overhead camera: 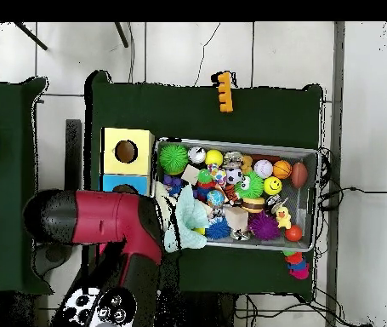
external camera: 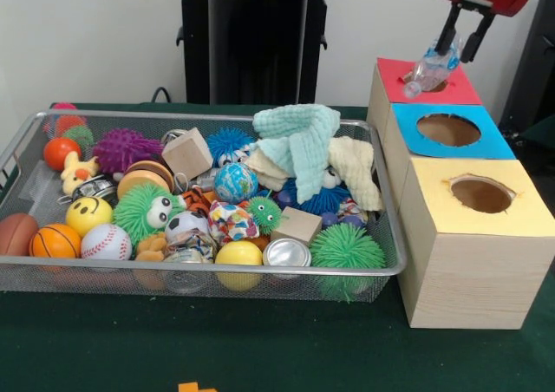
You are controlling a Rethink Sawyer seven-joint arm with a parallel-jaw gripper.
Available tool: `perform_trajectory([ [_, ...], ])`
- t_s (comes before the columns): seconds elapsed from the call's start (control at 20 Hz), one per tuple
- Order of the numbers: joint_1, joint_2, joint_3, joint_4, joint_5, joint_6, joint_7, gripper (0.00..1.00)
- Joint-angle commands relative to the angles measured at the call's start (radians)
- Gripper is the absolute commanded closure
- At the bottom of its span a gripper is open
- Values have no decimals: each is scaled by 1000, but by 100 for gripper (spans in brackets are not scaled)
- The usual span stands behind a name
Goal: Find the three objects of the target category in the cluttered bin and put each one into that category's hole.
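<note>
My gripper (external camera: 457, 52) hangs over the red-topped hole (external camera: 431, 84) at the far end of the wooden box row. It is shut on the upper end of a clear plastic bottle (external camera: 430, 68), which tilts down with its cap end at the hole's rim. The cluttered bin (external camera: 385, 262) is a silver wire-mesh basket left of the boxes, heaped with balls, spiky toys, wooden blocks and pale cloths (external camera: 299, 140). In the overhead view the red arm (overhead camera: 116, 223) hides the gripper, the bottle and the red box; the bin's rim (overhead camera: 316, 197) shows to the right.
A blue-topped hole (external camera: 448, 130) and a yellow-topped hole (external camera: 481, 194) follow the red one toward the camera. An orange toy (overhead camera: 224, 91) lies on the green cloth outside the bin. Small pink and red toys (overhead camera: 297, 265) lie beyond the bin's corner.
</note>
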Motion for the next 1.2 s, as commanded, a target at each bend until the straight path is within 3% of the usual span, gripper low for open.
perform_trajectory([
  [0.05, -33, 0, 92, 91, -18, -54, 89, 100],
  [0.45, -69, -12, 103, 135, -40, -98, 40, 100],
  [1.2, -87, 9, 126, 165, -56, -182, 37, 100],
])
